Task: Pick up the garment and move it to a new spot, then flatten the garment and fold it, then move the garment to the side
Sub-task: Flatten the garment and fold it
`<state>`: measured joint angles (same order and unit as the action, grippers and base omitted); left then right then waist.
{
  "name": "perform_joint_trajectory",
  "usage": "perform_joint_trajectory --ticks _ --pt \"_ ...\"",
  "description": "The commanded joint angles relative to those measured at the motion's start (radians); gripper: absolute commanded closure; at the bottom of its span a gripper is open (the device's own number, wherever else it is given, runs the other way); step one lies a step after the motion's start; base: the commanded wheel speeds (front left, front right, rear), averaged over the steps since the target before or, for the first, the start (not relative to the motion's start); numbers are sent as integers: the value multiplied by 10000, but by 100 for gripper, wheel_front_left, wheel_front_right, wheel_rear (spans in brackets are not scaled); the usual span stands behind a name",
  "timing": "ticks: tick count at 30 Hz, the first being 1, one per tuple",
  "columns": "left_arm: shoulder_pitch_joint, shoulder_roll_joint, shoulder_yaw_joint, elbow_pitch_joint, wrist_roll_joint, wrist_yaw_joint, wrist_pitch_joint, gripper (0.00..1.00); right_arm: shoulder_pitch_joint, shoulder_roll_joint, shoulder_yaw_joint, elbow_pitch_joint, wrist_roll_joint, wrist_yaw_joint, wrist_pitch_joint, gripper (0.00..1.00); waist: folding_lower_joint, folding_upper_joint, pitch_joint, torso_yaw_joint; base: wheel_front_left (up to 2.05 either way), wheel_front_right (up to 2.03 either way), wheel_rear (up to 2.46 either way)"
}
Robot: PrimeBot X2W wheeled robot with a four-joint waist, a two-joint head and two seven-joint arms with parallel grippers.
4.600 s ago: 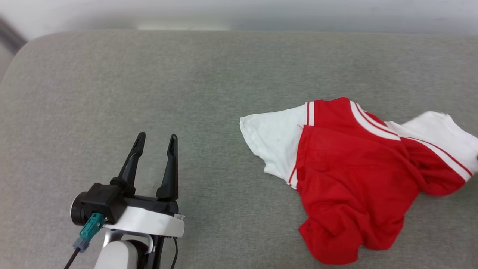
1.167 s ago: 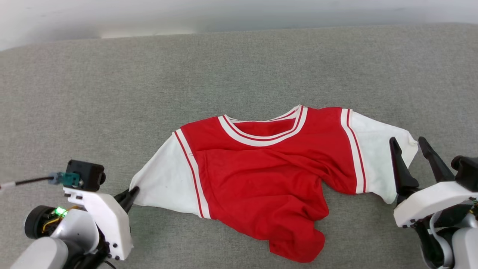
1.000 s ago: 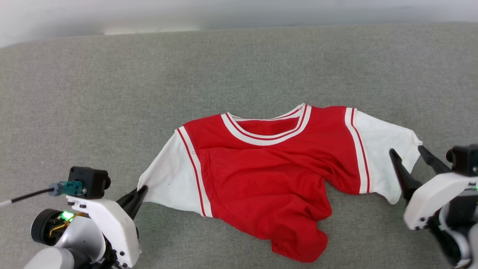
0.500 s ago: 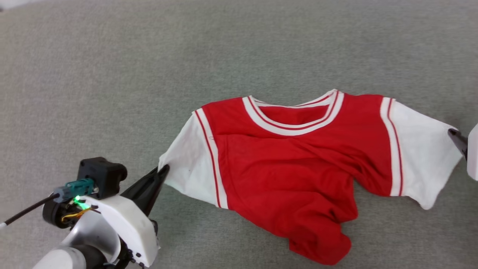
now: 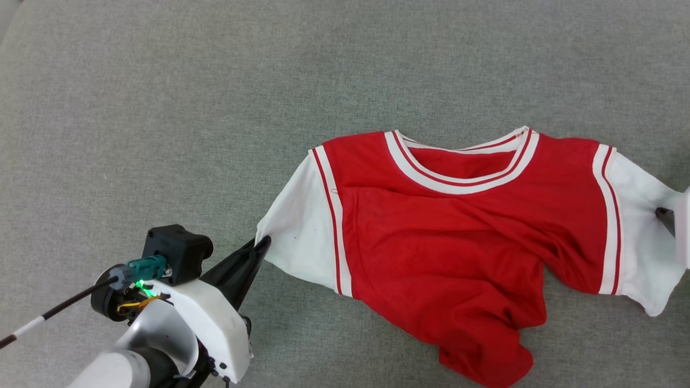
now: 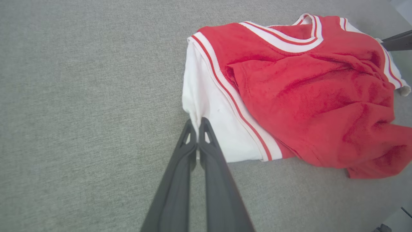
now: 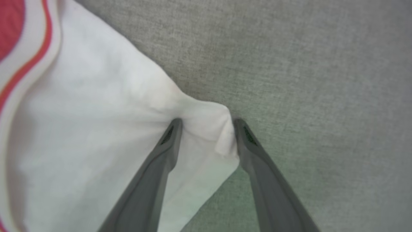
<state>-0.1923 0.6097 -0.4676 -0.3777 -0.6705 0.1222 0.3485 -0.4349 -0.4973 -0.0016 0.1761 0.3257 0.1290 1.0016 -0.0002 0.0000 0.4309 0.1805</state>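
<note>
- The garment (image 5: 447, 242), a bright red jersey of thin fabric with white sleeves and red-and-white striped trim, lies on a grey woven upholstered surface (image 5: 161, 108). Its neck opening points away from the robot, and it is spread sideways but rumpled.
- The left gripper (image 5: 262, 245), two long dark fingers on a white wrist, has its jaws pressed together on the outer edge of the near white sleeve (image 6: 206, 106). The left wrist view shows a thin fold of white cloth caught between the fingertips.
- From the left gripper the garment stretches to the robot's right: white sleeve, striped seam, then the red body. The lower hem (image 5: 485, 355) is bunched in a heap farther right and nearer the robot.
- The right gripper (image 7: 207, 124) is at the end of the garment farthest from the left gripper, at the far white sleeve (image 7: 96, 129).
- Its jaws stand wide apart, straddling a puckered corner of that sleeve. The cloth seems to touch both fingers' inner faces but is not pinched flat.
</note>
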Motion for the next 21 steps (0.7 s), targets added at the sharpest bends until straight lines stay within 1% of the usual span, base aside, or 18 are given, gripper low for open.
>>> perform_joint_trajectory --ticks 1,4,8,11,15,19,21 --pt "-115 -50 17 69 -23 -47 -60 100 834 535 493 741 109 31 162 100 2 0 -60 -25 0 0 0" --pt "-96 -25 97 283 -86 -46 -135 100 684 478 535 669 249 30 -209 100 2 0 -296 -186 0 0 0" --pt "104 143 343 530 -96 11 -367 100 153 418 575 529 558 30 -785 100 2 0 -828 -581 0 0 0" --pt "200 326 602 527 -114 88 -564 100 -314 103 668 242 777 16 -1333 100 2 0 -1265 -880 0 0 0" --pt "174 510 1177 481 -16 307 -1005 100 -714 -60 830 -106 1170 16 -1996 100 2 0 -1807 -1248 0 0 0" --pt "209 823 1665 240 11 461 -1191 100 -1172 -444 1138 -732 1427 15 -2465 100 2 0 -2323 -1513 0 0 0" --pt "181 1041 1913 48 61 554 -1233 100 -1360 -767 1378 -1126 1272 15 -2741 100 2 0 -2540 -1616 0 0 0"
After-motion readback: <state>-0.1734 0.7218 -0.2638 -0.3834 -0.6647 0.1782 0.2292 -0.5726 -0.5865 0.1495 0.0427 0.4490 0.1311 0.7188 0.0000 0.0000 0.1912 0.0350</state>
